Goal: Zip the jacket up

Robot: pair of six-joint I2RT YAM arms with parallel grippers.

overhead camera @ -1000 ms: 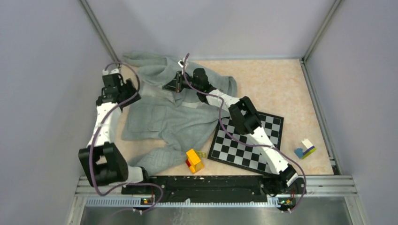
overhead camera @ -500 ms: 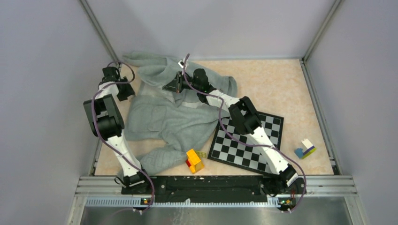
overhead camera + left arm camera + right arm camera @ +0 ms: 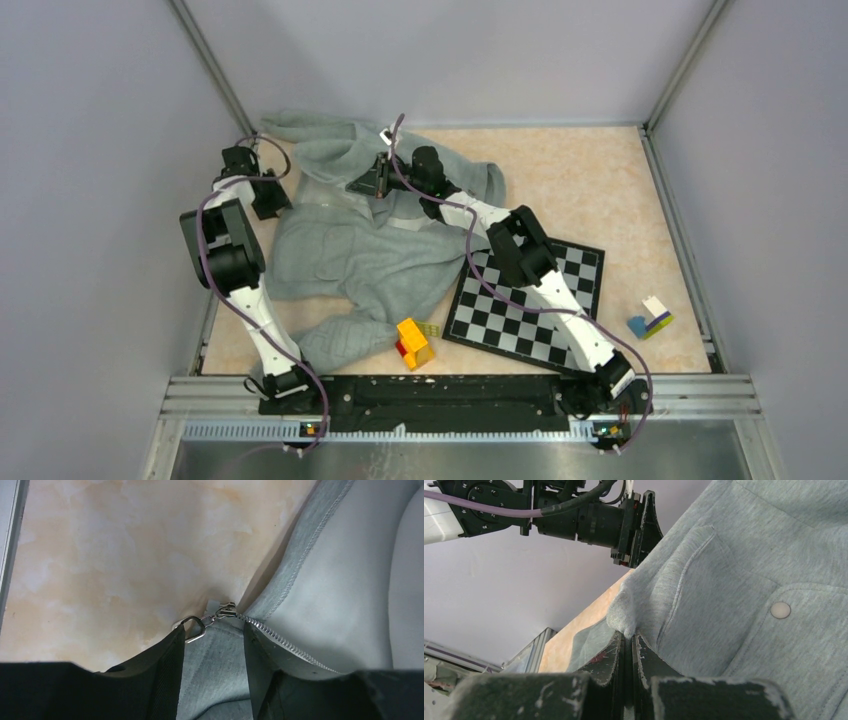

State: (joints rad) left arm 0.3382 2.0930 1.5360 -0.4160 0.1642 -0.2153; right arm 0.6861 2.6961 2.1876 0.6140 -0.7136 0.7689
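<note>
At the left edge of the jacket [image 3: 360,250], my left pincer [image 3: 212,636] has come down, fingers parted beside one zipper pull [image 3: 192,628]; my right pincer [image 3: 628,639] clenches one jacket fold.

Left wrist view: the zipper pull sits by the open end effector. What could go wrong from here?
1. The pull ring lies at the fingertip edge of the left end effector, not between the fingers. Closing may miss it or pinch jacket fabric instead.
2. The right end effector pinches only a small fold, which could slip once the slider is tugged.
</note>
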